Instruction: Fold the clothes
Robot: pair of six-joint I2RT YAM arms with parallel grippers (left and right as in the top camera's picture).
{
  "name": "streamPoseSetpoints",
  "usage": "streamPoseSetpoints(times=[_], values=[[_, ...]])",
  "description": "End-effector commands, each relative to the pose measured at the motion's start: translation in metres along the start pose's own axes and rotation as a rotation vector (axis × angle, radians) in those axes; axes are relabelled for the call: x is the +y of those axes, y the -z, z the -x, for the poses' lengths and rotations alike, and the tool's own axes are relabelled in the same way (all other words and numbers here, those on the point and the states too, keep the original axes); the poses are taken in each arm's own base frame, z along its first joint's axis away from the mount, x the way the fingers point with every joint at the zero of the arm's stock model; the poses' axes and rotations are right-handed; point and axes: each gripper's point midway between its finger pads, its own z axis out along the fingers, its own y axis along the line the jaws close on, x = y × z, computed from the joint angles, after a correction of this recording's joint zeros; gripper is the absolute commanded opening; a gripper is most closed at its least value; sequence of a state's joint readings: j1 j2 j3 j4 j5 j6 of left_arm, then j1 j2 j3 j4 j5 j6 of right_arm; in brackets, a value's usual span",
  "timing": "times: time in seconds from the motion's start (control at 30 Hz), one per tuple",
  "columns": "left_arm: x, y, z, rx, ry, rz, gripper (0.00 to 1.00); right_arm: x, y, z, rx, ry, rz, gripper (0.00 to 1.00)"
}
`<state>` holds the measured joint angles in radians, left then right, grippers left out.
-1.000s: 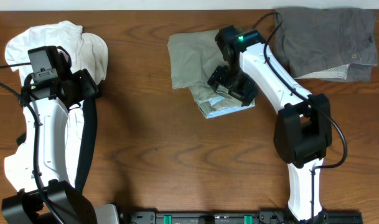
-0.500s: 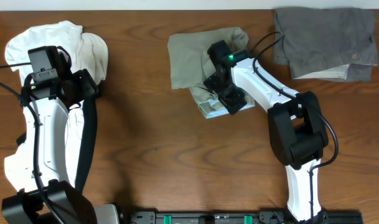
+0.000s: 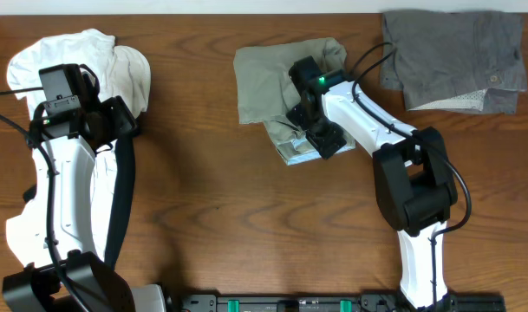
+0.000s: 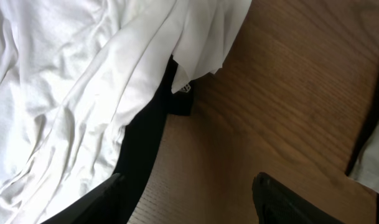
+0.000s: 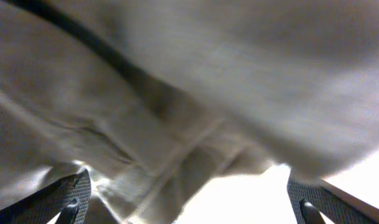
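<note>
1. Shorts (image 3: pixel 265 80): folded bundle, upper middle of table (image 3: pixel 203 191).
2. Right gripper (image 3: pixel 318 137): jaws spread wide, pressed down on the shorts' near edge; nothing clamped.
3. Left gripper (image 4: pixel 192 196): jaws apart, empty, beside T-shirt (image 4: pixel 65 81).

one khaki shorts (image 3: pixel 264 82), one grey shorts (image 3: pixel 454 52), one white t-shirt (image 3: pixel 81 48), two arms (image 3: pixel 64 199)

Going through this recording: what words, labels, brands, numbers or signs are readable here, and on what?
No text reads clearly in any view.
Small pale tag at the edge of the crumpled white T-shirt: dark marks, too small to read.
Folded khaki cotton shorts, dark grey shorts, brown wooden table: no print visible.
</note>
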<state>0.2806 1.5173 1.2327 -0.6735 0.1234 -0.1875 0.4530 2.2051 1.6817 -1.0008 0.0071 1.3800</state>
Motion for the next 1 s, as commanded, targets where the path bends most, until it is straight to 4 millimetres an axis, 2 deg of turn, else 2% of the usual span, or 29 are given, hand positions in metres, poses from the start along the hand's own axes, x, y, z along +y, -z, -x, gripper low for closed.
streamPoseSetpoints(times=[0.0, 0.13, 0.27, 0.37, 0.53, 0.73, 0.83, 0.97], values=[[0.004, -0.002, -0.002, 0.005, 0.018, 0.012, 0.66, -0.008, 0.003, 0.0, -0.022, -0.011, -0.026, 0.96], [0.004, -0.002, -0.002, 0.005, 0.018, 0.012, 0.66, -0.008, -0.005, 0.0, -0.023, -0.012, -0.014, 0.9], [0.004, -0.002, -0.002, 0.006, 0.018, 0.012, 0.66, -0.007, -0.021, -0.006, 0.001, -0.01, 0.017, 0.86], [0.004, -0.002, -0.003, 0.008, 0.018, 0.013, 0.66, -0.007, -0.025, -0.009, 0.031, -0.016, 0.028, 0.76], [0.004, -0.002, -0.003, 0.009, 0.018, 0.013, 0.66, -0.012, -0.025, -0.012, 0.063, 0.007, 0.014, 0.34], [0.004, -0.002, -0.003, 0.009, 0.018, 0.013, 0.66, -0.011, -0.023, -0.016, 0.145, 0.21, 0.049, 0.02], [0.004, -0.002, -0.003, 0.009, 0.018, 0.013, 0.66, -0.013, -0.022, -0.008, 0.181, 0.348, 0.079, 0.01], [0.004, -0.002, -0.003, 0.009, 0.018, 0.013, 0.66, -0.03, -0.022, 0.021, 0.178, 0.539, 0.065, 0.01]])
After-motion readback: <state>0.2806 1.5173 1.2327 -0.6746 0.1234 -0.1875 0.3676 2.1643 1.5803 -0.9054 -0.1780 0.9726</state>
